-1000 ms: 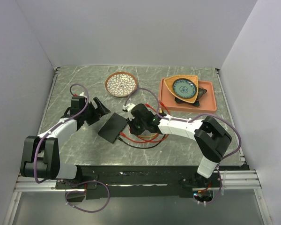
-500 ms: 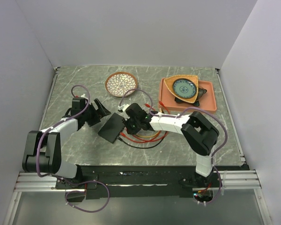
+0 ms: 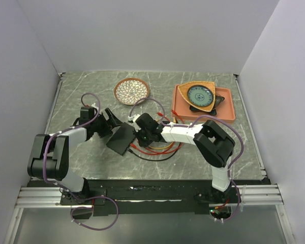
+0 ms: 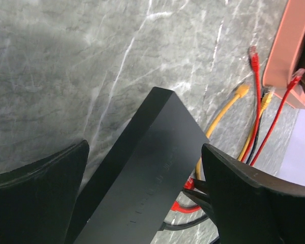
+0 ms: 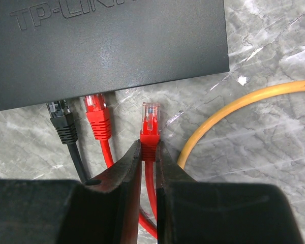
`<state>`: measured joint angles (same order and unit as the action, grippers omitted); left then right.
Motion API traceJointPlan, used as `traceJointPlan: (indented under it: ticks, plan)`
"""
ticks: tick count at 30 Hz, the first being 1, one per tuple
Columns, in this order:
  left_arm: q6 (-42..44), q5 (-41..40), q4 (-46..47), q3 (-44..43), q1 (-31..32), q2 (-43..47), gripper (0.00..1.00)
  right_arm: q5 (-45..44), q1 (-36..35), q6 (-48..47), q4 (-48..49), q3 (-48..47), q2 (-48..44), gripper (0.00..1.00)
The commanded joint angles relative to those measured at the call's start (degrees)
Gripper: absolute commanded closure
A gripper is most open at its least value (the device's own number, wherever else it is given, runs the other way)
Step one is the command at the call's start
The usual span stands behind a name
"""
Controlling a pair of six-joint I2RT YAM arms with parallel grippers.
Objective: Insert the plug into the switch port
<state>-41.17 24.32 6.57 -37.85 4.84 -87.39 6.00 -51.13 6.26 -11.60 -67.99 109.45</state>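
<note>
Red plug [image 5: 151, 119] pinched in right pincer [image 5: 149, 148] — tip just short of switch [image 5: 107, 46] | left pincer [image 4: 142, 180] wide open, holding nothing

You have one readable marking here. In the right wrist view, large letters stand on the matte black top face of the switch [image 5: 107, 46]. They are the same black as the casing, so they show only faintly. They read "TP-LIN", slanting upward to the right. After that the word runs off the top edge of the picture, which also cuts away the upper parts of the later letters. In the left wrist view, a row of tiny pale marks runs along the switch's top face near its long edge, too small and faint to read. From the top external camera, you can make out no lettering.
</note>
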Motion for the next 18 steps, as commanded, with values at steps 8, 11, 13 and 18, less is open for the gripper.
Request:
traceJointPlan:
  ticks: [8, 11, 13, 18]
  plan:
    - [2.5, 0.1, 0.7, -0.7, 2.9, -4.4, 0.13, -1.9, -0.5, -2.3, -3.3, 0.3, -1.3, 1.00]
    - [2.1, -0.4, 0.8, -0.6, 3.7, -5.4, 0.15, -1.4, -0.5, -2.7, -3.4, 0.3, -1.3, 1.00]
    - [2.0, -0.3, 0.8, -0.5, 3.8, -6.3, 0.18, -1.2, -0.5, -2.7, -3.3, 0.3, -1.3, 1.00]
    - [2.2, -0.8, -0.2, -0.2, 3.9, -6.6, 0.26, -0.2, -0.8, -2.4, -1.9, 0.3, -1.3, 1.00]
